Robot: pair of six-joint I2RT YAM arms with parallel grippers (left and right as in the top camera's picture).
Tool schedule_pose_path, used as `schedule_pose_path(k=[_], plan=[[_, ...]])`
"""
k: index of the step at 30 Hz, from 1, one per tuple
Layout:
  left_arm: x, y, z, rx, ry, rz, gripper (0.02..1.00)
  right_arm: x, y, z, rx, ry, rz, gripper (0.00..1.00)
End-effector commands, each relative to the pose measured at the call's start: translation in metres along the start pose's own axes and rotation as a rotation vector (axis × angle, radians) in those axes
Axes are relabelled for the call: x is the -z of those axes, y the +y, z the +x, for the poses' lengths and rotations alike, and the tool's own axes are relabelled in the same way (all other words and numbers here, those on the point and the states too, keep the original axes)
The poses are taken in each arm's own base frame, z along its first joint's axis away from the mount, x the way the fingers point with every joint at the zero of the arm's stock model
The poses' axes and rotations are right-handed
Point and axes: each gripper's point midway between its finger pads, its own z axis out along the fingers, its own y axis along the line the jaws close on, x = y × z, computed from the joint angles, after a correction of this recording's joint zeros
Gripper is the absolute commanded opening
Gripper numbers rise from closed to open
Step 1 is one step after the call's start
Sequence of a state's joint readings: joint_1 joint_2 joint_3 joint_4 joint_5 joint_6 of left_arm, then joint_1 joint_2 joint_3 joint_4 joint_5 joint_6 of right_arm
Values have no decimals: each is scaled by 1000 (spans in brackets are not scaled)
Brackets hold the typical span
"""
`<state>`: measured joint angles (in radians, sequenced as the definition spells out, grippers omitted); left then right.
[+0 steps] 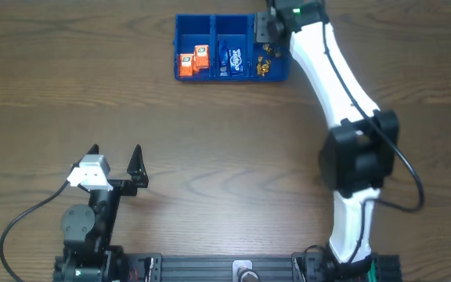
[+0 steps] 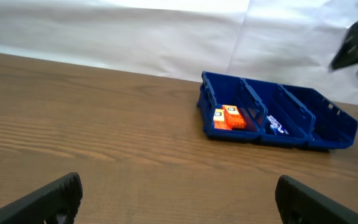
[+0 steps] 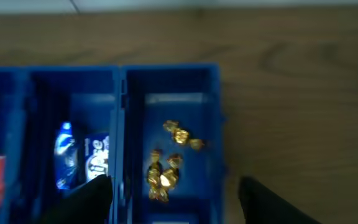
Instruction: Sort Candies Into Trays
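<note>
My right pincer (image 3: pixel 174 200) hangs above the right-hand compartment of the blue tray (image 3: pixel 122 118), its two dark fingers (image 3: pixel 89 198) spread wide so that the compartment shows between them. Straight below lie the gold candies (image 3: pixel 165 169), a small loose cluster on the compartment floor. Behind the pincer, the right arm (image 1: pixel 327 70) stands at the near right edge of the table (image 1: pixel 92 94), rises to a black elbow joint (image 1: pixel 358 160), then stretches its white forearm up and leftward to the far side, where the wrist shows a green light (image 1: pixel 296 10). My left pincer (image 1: pixel 114 160) sits close to its own base at the near left, well above the wood, also spread wide, aimed up the table and well apart from the tray; the arm behind it is folded back compactly, with a black cable (image 1: pixel 14 227) looping beside it. The tray has three compartments side by side: orange packs (image 1: pixel 194 61) in the left one, blue wrappers (image 1: pixel 232 59) in the middle, the gold pieces in the right. The orange packs carry a pale label patch and the blue wrappers white lettering, but I cannot make out any of it. A white sheet (image 2: pixel 135 31) hangs behind the table.
</note>
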<state>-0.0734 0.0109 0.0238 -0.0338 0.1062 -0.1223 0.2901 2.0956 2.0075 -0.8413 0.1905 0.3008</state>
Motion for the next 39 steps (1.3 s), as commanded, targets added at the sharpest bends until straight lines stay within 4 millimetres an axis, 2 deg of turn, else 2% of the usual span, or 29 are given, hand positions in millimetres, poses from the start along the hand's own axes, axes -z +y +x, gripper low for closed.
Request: schedule_pose_path(k=[1,3,6,8,11,14,16,19,22,28,39], plan=[[-1,1,17,-11,50,3,998,87,-39,-22,16,-174,57,717],[-1,1,17,-11,50,3,998,118,-57,-6,20,-235,67,770],[-1,1,17,-11,50,3,998,139,-78,23,-3,-274,87,814],[-1,1,17,-11,50,3,998,148,-93,41,-30,-298,98,866],[-1,1,17,-11,50,3,998,162,-126,72,-91,-379,124,1000],[-1,1,17,-11,50,3,998,170,-148,102,-135,-445,150,998],[-1,1,17,-11,50,3,996,169,-162,135,-160,-465,172,998],[-1,1,17,-11,50,3,998,162,-159,172,-166,-524,118,998],[-1,1,17,-11,50,3,998,163,-146,192,-155,-637,14,998],[-1,1,17,-11,50,3,998,161,-153,215,-173,-723,14,998],[-1,1,17,-11,50,3,998,151,-151,232,-160,-803,-6,998]])
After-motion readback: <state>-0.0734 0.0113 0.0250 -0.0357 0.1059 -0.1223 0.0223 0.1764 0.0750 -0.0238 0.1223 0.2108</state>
